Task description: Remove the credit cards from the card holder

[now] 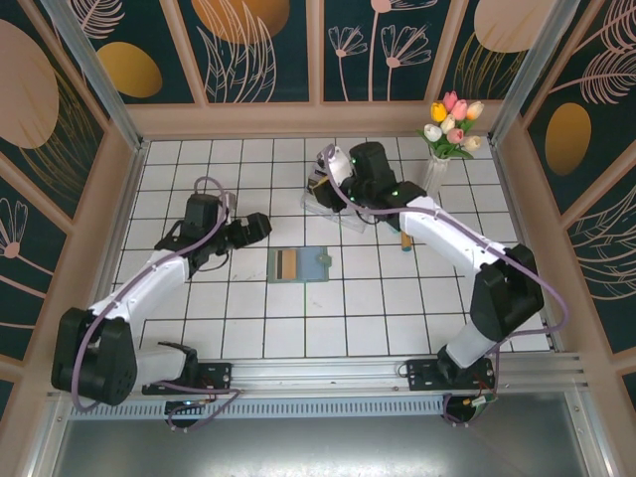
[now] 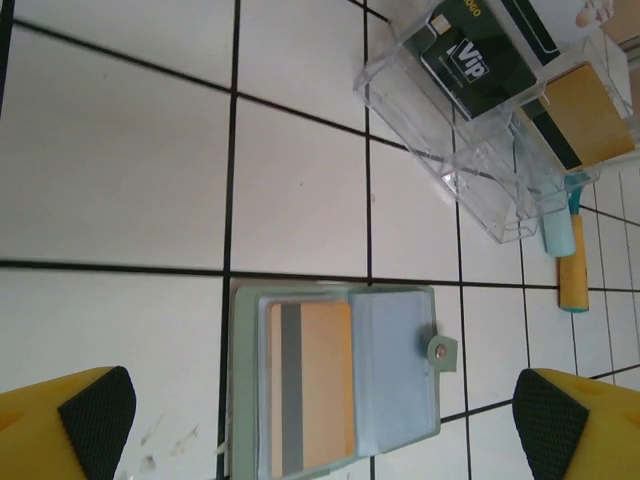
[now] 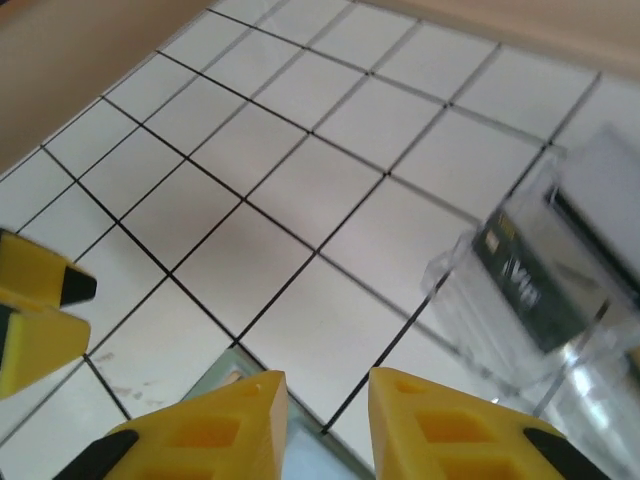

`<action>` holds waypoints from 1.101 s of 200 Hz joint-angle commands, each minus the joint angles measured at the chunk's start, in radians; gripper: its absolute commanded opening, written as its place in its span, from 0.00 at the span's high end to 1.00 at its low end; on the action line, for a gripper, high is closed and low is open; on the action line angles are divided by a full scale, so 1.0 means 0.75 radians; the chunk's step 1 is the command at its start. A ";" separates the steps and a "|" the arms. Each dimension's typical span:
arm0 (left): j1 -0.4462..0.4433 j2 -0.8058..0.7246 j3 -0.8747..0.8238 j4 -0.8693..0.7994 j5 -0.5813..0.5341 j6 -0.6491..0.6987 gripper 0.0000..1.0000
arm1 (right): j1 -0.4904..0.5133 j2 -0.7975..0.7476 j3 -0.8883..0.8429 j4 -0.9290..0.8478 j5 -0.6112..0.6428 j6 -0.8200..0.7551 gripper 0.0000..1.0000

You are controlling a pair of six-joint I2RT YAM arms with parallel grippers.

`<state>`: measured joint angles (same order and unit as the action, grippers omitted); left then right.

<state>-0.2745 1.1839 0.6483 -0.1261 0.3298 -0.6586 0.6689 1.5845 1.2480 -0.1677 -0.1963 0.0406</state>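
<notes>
Yellow fingers [image 2: 85,425] of the left gripper [image 2: 320,425] frame the bottom of the left wrist view. They are spread wide with nothing between the jaws, and they hang above the card holder [image 2: 395,370]. That grey-green wallet lies opened flat near the middle of the white tiled table [image 2: 120,150], its snap tab pointing toward the right edge. A tan-orange credit card [image 2: 318,385] with a grey stripe sits in the wallet's left half; the right half shows a pale clear pocket. Toward the far edge, apart from the wallet, stands a clear plastic tray [image 2: 440,140]. One compartment holds a dark card [image 2: 478,62] printed "Vip", and the next holds a tan card [image 2: 590,115]. Just beside the tray, on the side toward the right edge, lies a teal garden fork [image 2: 568,250] with an orange handle. The right gripper [image 3: 328,420] hovers over the left part of the tray. Its jaws are parted by a narrow gap and grasp nothing. A vase of tulips [image 1: 442,149] stands by the far right corner.
</notes>
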 commanded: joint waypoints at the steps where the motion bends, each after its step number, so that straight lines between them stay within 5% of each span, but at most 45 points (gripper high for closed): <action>1: 0.010 -0.076 -0.102 0.102 0.033 -0.095 0.02 | 0.079 -0.043 -0.018 -0.010 0.209 0.399 0.67; 33: 0.011 -0.128 -0.206 0.201 0.127 -0.132 0.01 | 0.116 -0.007 -0.052 -0.125 0.241 0.788 0.64; 86: 0.009 -0.068 -0.239 0.274 0.225 -0.114 0.01 | 0.185 0.011 -0.329 0.223 0.070 1.109 0.52; 124: 0.007 -0.011 -0.255 0.329 0.279 -0.123 0.01 | 0.255 0.063 -0.372 0.332 0.077 1.167 0.44; 220: -0.039 0.194 -0.233 0.360 0.287 -0.139 0.03 | 0.261 0.232 -0.379 0.495 -0.074 1.254 0.51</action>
<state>-0.2882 1.3010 0.4671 0.1051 0.5495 -0.7429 0.8612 1.7302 0.9787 0.1368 -0.2123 0.9493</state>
